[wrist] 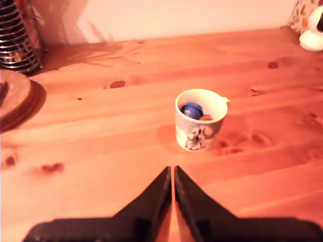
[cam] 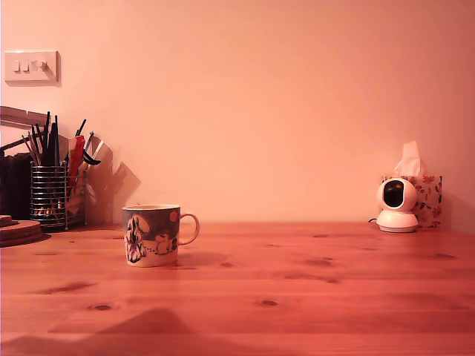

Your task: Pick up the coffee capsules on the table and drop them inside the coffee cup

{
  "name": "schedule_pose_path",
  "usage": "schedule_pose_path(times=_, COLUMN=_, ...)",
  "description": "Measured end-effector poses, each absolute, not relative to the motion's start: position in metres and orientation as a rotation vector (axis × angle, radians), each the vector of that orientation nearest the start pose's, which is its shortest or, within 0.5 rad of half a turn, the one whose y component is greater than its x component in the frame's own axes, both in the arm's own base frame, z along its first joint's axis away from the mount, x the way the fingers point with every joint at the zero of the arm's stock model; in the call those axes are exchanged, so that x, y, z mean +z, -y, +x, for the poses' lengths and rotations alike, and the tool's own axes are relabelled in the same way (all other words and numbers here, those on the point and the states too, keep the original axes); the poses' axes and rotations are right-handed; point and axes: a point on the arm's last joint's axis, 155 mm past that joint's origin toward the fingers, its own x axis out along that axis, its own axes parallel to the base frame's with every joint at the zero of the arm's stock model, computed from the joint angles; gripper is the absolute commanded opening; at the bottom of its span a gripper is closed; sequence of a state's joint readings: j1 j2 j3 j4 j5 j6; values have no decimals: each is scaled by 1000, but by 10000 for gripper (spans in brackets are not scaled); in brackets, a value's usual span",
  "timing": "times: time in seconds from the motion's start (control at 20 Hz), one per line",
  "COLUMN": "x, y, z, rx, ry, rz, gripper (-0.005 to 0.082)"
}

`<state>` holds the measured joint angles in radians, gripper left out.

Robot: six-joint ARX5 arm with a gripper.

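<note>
Nearest the wrist camera, the gripper (wrist: 173, 174) is seen with its two dark jaws pressed together, only a hairline slit between them, and nothing is held. It is poised above the bare wood of the table (wrist: 101, 146), short of the mug, which suggests that nothing is left to be carried. No capsule can be found lying on the table in either view.

Just beyond the tips, the mug (wrist: 199, 133) is stood upright with its mouth open to the camera, so the inside can be checked. A blue capsule (wrist: 192, 109) is lodged against the inner wall. A brownish shape (wrist: 206, 117) is touching it, probably the second capsule, though that cannot be told for certain. The task is judged done or nearly so.

Farther back in the exterior view, a cork mat (cam: 18, 231) and a wire holder (cam: 50, 194) of utensils are kept by the wall, well apart from the mug. A small white camera (cam: 395, 204) is set before a tissue box (cam: 429, 200).
</note>
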<state>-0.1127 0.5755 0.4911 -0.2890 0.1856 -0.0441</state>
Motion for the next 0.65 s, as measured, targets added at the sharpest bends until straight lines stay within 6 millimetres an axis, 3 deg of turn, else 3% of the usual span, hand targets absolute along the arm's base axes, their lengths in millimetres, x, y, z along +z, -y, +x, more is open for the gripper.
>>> schedule_pose_path(times=0.2, x=220, y=57, z=263, rx=-249, ry=-285, rz=-77, gripper=-19)
schedule_pose_path(times=0.5, x=225, y=55, z=250, rx=-248, ry=-264, rz=-84, gripper=-18)
schedule_pose_path(times=0.65, x=237, y=55, z=243, rx=-252, ry=-213, rz=-87, gripper=-18)
